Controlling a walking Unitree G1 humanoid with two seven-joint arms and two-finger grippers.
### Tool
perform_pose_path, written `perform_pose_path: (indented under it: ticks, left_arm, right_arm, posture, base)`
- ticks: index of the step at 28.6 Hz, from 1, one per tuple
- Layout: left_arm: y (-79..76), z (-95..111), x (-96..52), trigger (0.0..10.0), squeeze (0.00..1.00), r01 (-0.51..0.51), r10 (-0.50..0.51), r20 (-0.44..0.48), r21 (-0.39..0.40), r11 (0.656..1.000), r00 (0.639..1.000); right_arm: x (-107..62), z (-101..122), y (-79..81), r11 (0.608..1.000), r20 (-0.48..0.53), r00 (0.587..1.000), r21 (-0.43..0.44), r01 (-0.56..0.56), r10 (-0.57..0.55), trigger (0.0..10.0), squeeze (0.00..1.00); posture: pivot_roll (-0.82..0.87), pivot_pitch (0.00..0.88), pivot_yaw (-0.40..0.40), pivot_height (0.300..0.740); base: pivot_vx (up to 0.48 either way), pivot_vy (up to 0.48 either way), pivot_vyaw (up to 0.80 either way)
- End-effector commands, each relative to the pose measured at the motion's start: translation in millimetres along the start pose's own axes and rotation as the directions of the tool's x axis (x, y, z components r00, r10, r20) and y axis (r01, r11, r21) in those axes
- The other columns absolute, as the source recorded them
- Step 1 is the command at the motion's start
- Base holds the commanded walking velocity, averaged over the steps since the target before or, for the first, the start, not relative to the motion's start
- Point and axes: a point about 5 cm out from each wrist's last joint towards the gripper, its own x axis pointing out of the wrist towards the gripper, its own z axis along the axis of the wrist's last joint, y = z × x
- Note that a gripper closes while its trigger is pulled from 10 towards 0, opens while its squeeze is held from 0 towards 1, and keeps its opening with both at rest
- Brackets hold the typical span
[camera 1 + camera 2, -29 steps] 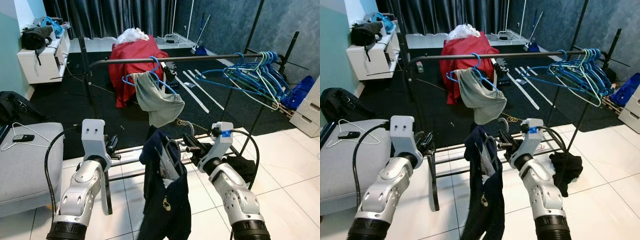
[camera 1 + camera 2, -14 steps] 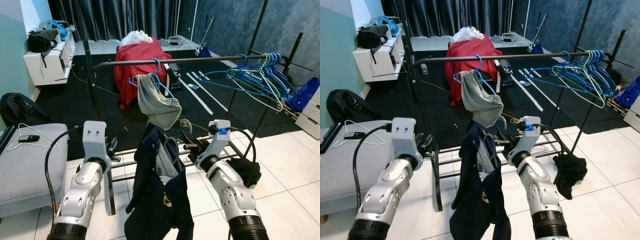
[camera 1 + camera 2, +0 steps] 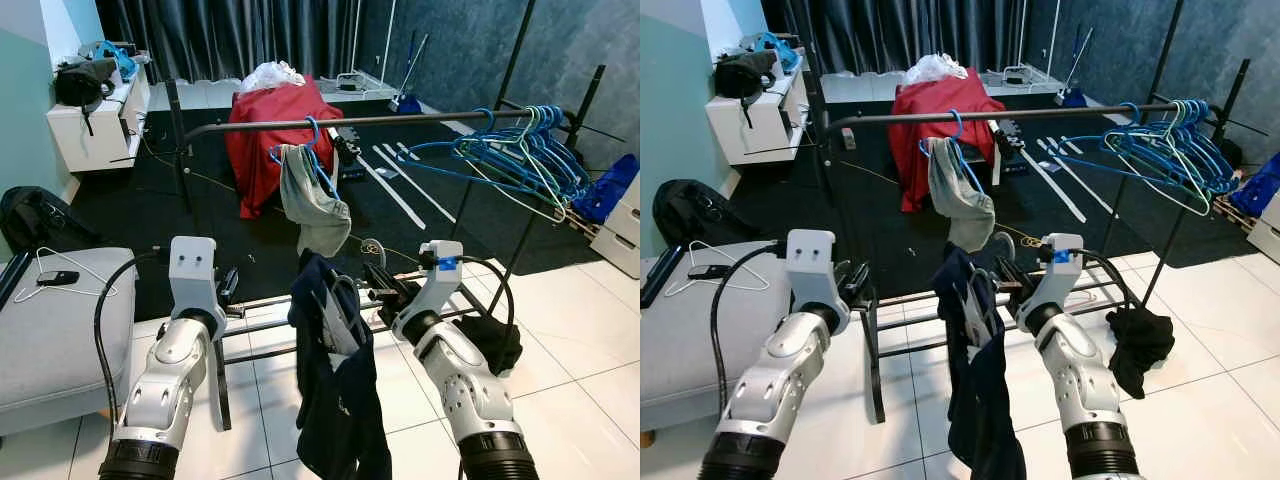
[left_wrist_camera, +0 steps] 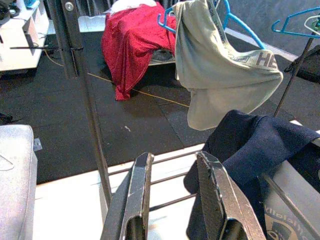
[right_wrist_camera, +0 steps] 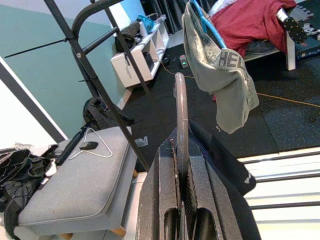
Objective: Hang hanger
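My right gripper (image 3: pixel 377 287) is shut on the grey hook (image 5: pixel 180 102) of a hanger (image 3: pixel 338 305) that carries a navy garment (image 3: pixel 338 410). It hangs low in front of the rack, well below the black rail (image 3: pixel 400 120). On that rail hang a blue hanger with a grey garment (image 3: pixel 312 200) and, at the right end, a bunch of blue hangers (image 3: pixel 520 150). My left gripper (image 3: pixel 228 287) stays open beside the navy garment, with nothing between its fingers (image 4: pixel 139 185).
A grey padded bench (image 3: pixel 50 330) stands at my left, with a black bag (image 3: pixel 30 215) behind it. Black cloth (image 3: pixel 497 340) lies on the tiles by the rack's right leg. Beyond the rack are a red-covered object (image 3: pixel 265 135), a white shelf (image 3: pixel 100 125) and white drawers (image 3: pixel 625 215).
The navy garment has swung in from a spread shape and now hangs narrow and straight. The grey garment on the rail has turned more edge-on. Both grippers stay where they were.
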Motion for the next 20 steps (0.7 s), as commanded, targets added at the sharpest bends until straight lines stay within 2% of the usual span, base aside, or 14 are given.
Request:
perform_pose_path:
  ticks: [1, 11, 20]
  left_arm:
    - [-1.7, -1.4, 1.2, 10.0, 0.0, 0.001, -0.001, -0.004, -0.001, 1.0, 1.0]
    - [-2.2, 6.7, 4.5, 10.0, 0.0, -0.005, 0.004, 0.025, 0.004, 1.0, 1.0]
    - [-0.5, 10.3, 7.4, 10.0, 0.0, -0.026, 0.027, 0.039, -0.006, 1.0, 0.999]
  right_arm:
    - [3.8, 11.4, 3.0, 1.0, 0.06, 0.998, -0.007, -0.023, 0.023, 10.0, 0.0]
    - [5.5, 16.6, 8.8, 0.998, 0.076, 0.996, -0.015, -0.054, 0.055, 10.0, 0.0]
    - [5.3, 22.5, 19.7, 0.988, 0.082, 0.986, -0.067, -0.138, 0.144, 10.0, 0.0]
  posture:
    - [-0.03, 0.02, -0.019, 0.74]
    - [-0.05, 0.035, -0.009, 0.74]
    - [-0.06, 0.038, -0.013, 0.74]
  base:
    - [0.0, 0.0, 0.0]
    - [0.0, 0.0, 0.0]
    - [0.0, 0.0, 0.0]
